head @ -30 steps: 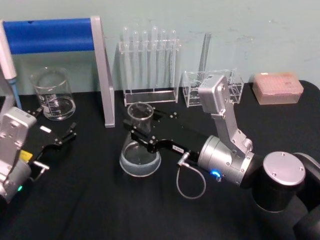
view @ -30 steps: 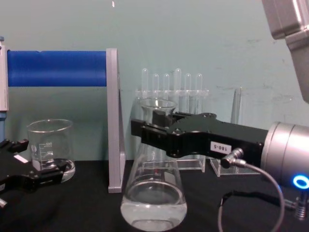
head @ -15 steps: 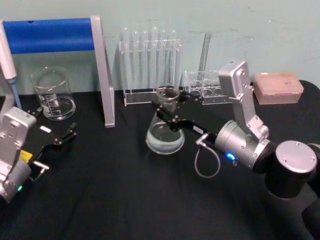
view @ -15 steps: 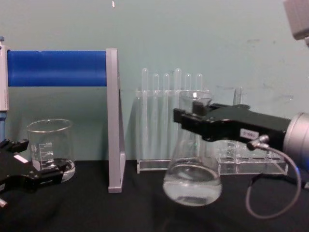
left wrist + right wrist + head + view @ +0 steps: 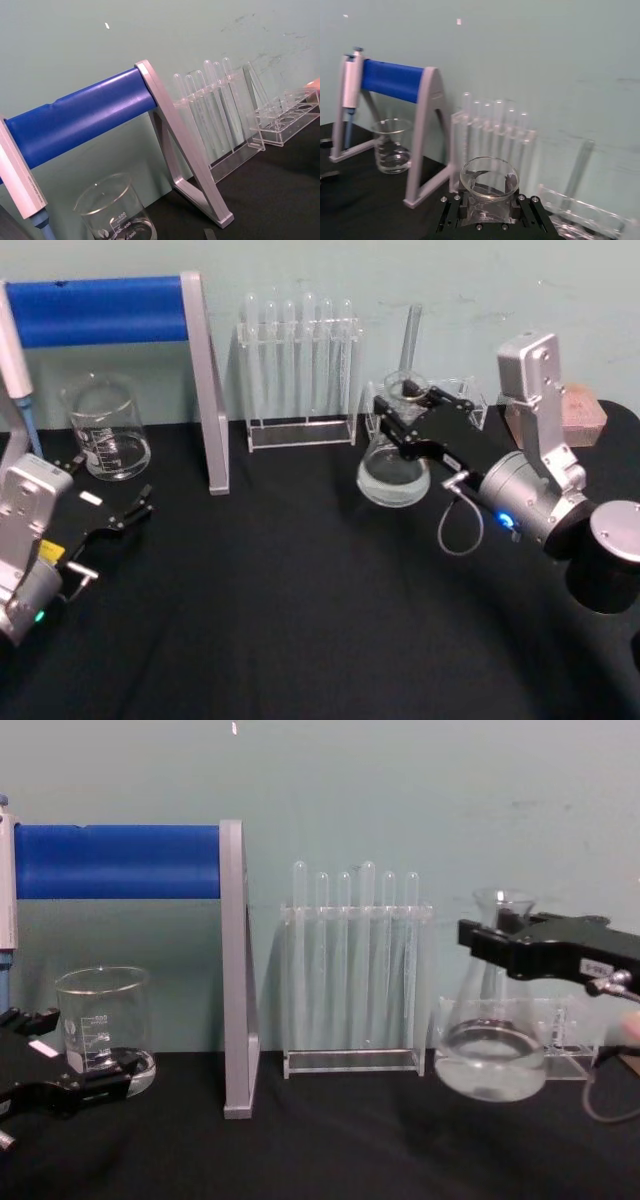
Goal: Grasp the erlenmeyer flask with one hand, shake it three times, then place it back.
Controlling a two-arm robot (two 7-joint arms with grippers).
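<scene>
Above the right of the table [image 5: 300, 630], the right pincer [image 5: 407, 410] clamps the erlenmeyer flask [image 5: 393, 475] by its neck, aloft beside a clear rack [image 5: 468, 400]. A hard shake could knock glass against it. At far left, the left pincer [image 5: 108, 488] rests spread.

We see a black worktop [image 5: 260, 620] before a pale green wall [image 5: 480, 290]. The erlenmeyer flask [image 5: 490, 1060], test tubes [image 5: 300, 360] and white-marked beaker [image 5: 105, 430] are clear glass. The right gripper [image 5: 402, 412] is black with a white label. The pipette stand [image 5: 205, 390] is grey with a blue bar, and the box [image 5: 583, 412] is pink.
</scene>
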